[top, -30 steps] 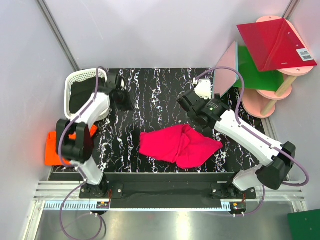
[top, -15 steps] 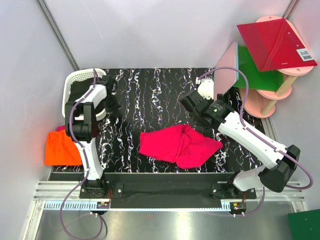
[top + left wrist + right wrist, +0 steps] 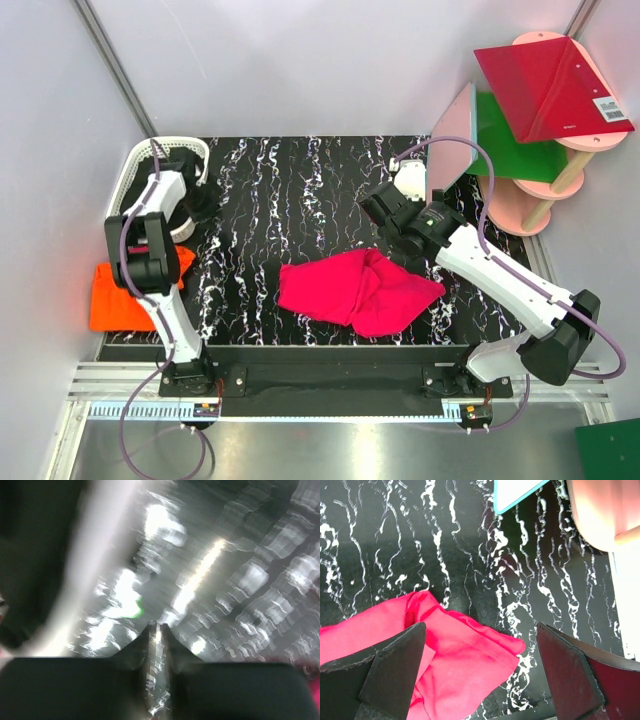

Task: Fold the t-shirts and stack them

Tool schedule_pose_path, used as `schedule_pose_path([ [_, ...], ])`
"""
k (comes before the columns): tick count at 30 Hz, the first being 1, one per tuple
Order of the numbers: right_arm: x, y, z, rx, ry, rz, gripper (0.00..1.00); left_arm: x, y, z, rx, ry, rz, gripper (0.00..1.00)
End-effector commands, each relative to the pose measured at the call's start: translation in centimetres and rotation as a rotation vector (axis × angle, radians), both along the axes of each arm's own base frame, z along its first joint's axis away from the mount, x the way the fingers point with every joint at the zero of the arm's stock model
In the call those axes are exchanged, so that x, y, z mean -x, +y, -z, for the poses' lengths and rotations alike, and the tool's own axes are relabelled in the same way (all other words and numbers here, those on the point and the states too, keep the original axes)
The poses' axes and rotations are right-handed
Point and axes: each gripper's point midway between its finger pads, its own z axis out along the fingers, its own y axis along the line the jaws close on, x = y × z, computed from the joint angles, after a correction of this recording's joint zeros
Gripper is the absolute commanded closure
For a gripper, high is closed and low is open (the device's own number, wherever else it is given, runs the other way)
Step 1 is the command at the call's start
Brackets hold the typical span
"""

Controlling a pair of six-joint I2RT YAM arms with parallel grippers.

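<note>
pink shirt lies closest to my right arm

orange t-shirt (image 3: 120, 300) far left. my left gripper (image 3: 195, 205) is up by the basket (image 3: 140, 160), too blurred to tell its jaws. pink t-shirt (image 3: 355, 290) is crumpled on the table (image 3: 300, 180), long axis left-right, just nearward of my right gripper (image 3: 378, 205), jaws spread wide, holding nothing.

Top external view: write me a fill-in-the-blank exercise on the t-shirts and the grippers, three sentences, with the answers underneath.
The orange t-shirt lies at the table's ____ edge.
The right gripper, jaws ____, hovers by the pink t-shirt.
At the table's far left corner stands a white ____.
Missing words: left; open; basket.
</note>
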Motion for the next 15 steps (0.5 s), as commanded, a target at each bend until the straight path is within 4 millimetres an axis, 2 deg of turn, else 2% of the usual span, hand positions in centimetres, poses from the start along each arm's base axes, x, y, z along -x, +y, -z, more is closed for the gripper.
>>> schedule_pose_path([
  [1,0.8,0.7,0.2,-0.038,0.03,-0.071,0.0,-0.2,-5.9,-11.3,0.185,-0.37,0.16,0.13],
  [2,1.1,1.0,0.6,-0.04,0.05,-0.098,0.0,0.3,-7.5,-12.4,0.193,-0.408,0.201,0.01],
  [3,1.7,1.5,1.8,-0.055,0.095,-0.133,0.0,0.9,-8.2,-13.2,0.197,-0.433,0.221,0.01],
  [4,2.0,1.7,2.2,-0.067,0.112,-0.143,0.0,2.3,-10.5,-14.4,0.213,-0.476,0.289,0.01],
  [7,3.7,3.2,5.5,-0.121,0.24,-0.202,0.0,5.3,-13.6,-14.2,0.242,-0.475,0.39,0.01],
  [8,4.6,4.2,6.6,-0.16,0.303,-0.235,0.0,6.1,-14.1,-13.6,0.249,-0.458,0.406,0.01],
  [9,5.1,4.6,8.4,-0.153,0.363,-0.236,0.0,7.4,-14.4,-12.1,0.256,-0.416,0.412,0.01],
  [13,6.2,5.7,12.3,-0.17,0.506,-0.174,0.04,10.8,-15.1,-7.9,0.272,-0.297,0.432,0.01],
  [14,6.2,6.6,12.5,-0.192,0.534,-0.188,0.09,11.4,-15.1,-7.3,0.275,-0.279,0.436,0.01],
  [15,6.2,7.2,13.6,-0.189,0.573,-0.193,0.2,12.4,-15.0,-6.3,0.282,-0.251,0.44,0.01],
])
